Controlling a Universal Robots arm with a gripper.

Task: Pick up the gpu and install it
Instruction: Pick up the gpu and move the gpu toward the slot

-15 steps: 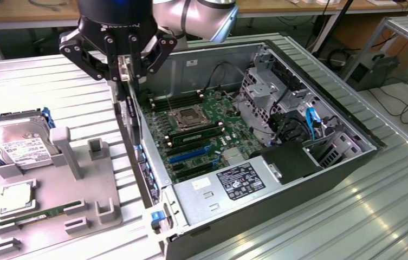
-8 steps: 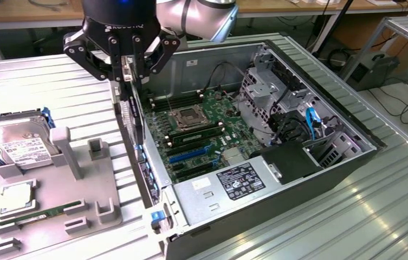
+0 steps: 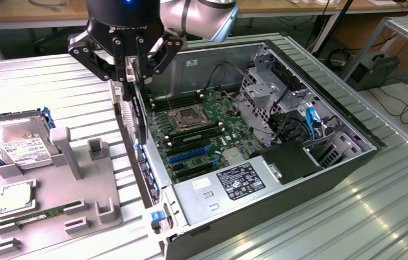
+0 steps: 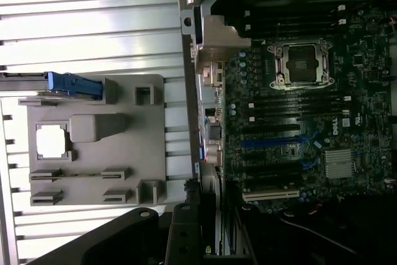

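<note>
- Hovering over the rear edge of the open case (image 3: 298, 189), the gripper (image 3: 129, 75) points straight down.
- Jaws are clamped on the gpu (image 3: 130, 88), a thin dark card seen edge-on, hanging down from between them.
- Its lower end I cannot pick out against the case wall, so whether it touches anything there is unclear.
- From the wrist, the gripper (image 4: 205, 215) shows dark, with the gpu (image 4: 214, 234) running out from the jaws as a narrow edge along the case's rear wall.
- Below the jaws and just to one side, inside the case, lies the motherboard (image 3: 204, 135) (image 4: 298, 134).
- The socket (image 3: 189, 116) (image 4: 302, 63) sits bare on it, and the blue slots (image 3: 189, 154) (image 4: 273, 143) lie farther along the board from the jaws.
- On the other side of the jaws, outside the case, a grey tray (image 3: 81, 179) (image 4: 93, 147) rests on the table.
- Well away from the jaws, the tray holds a hard drive (image 3: 19, 143), a memory stick (image 3: 37, 215) and a square chip (image 3: 17, 197) (image 4: 51, 141).
</note>
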